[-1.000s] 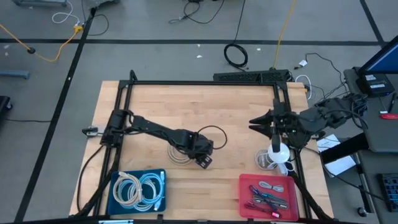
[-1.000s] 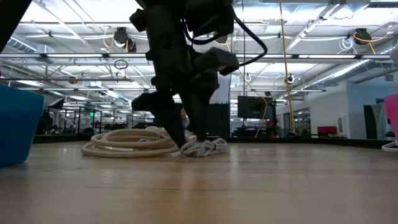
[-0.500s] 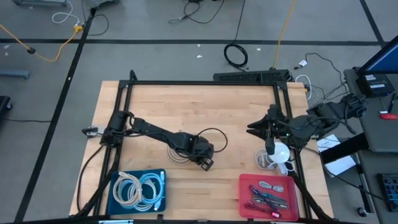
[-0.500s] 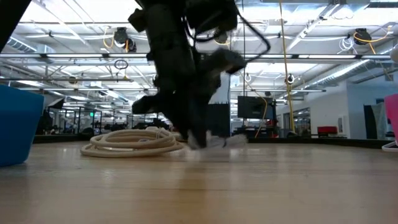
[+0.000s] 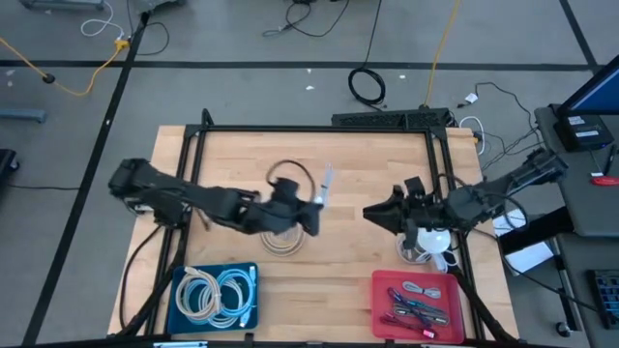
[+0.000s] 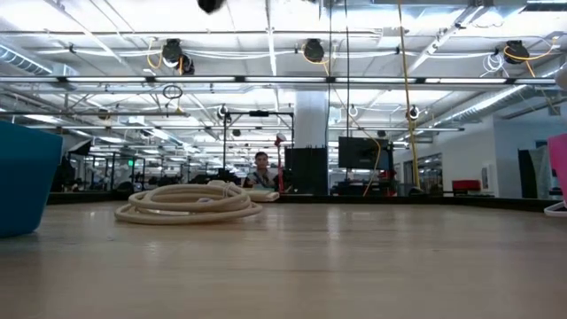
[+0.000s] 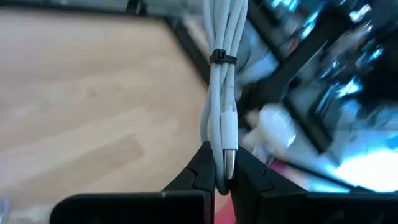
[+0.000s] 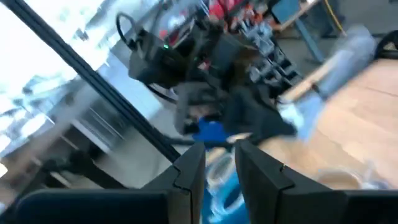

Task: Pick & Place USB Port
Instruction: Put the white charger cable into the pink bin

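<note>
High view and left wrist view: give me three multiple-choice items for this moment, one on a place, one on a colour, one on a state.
1. Where is the blue tray?
A. the table's near-left corner
B. the far-right corner
C. the table's middle

2. What colour is the tray holding the small cables?
A. green
B. red
C. white

3. What is the left gripper doing?
A. hanging open and empty
B. shut on the white bundled cable
C. shut on the blue tray

Answers:
1 A: the high view shows it at the table's bottom left, holding coiled cables.
2 B: it shows red at the near right.
3 B: the left wrist view shows the fingers pinching the tied cable.
</note>
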You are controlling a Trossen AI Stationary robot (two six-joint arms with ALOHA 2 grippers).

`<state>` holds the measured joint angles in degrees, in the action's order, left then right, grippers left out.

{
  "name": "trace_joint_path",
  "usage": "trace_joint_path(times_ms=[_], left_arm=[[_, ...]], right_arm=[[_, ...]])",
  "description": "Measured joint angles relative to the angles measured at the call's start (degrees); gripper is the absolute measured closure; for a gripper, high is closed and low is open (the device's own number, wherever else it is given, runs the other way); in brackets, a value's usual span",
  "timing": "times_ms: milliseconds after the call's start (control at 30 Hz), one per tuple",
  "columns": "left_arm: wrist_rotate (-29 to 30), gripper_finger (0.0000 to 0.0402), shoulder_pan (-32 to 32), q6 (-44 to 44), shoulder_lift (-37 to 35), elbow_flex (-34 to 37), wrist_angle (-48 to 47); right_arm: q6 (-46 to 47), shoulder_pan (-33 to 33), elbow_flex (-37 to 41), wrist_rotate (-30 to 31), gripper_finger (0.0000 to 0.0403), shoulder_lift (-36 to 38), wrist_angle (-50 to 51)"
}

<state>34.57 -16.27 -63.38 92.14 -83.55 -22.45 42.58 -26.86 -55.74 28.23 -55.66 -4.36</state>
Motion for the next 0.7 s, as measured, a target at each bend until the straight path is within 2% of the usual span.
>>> trace_joint_path(times_ms=[100,267,333,433,700], left_arm=[[1.8,0.0382,-1.0,2.2,-2.8,0.0,2.3],[-0.1,0.0382,-2.6,8.1,-2.6,0.0,15.8],[-1.4,0.0382,-2.7,8.5,-1.6,0.0,20.0],[-1.6,0.0382,-3.1,7.9,-0.8,0.1,20.3],[-3.3,0.0382,-4.2,6.6,1.5,0.0,23.9]], right_arm=[[2.2,1.6,4.5,-0.3,0.0318,0.0,-8.4],[8.1,6.0,9.0,-7.2,0.0283,-0.9,-17.3],[8.3,7.2,10.1,-9.0,0.0267,-1.6,-22.1],[5.9,8.1,10.1,-9.2,0.0244,-2.1,-27.1],[3.7,10.0,10.1,-10.5,0.0223,-2.2,-27.8]])
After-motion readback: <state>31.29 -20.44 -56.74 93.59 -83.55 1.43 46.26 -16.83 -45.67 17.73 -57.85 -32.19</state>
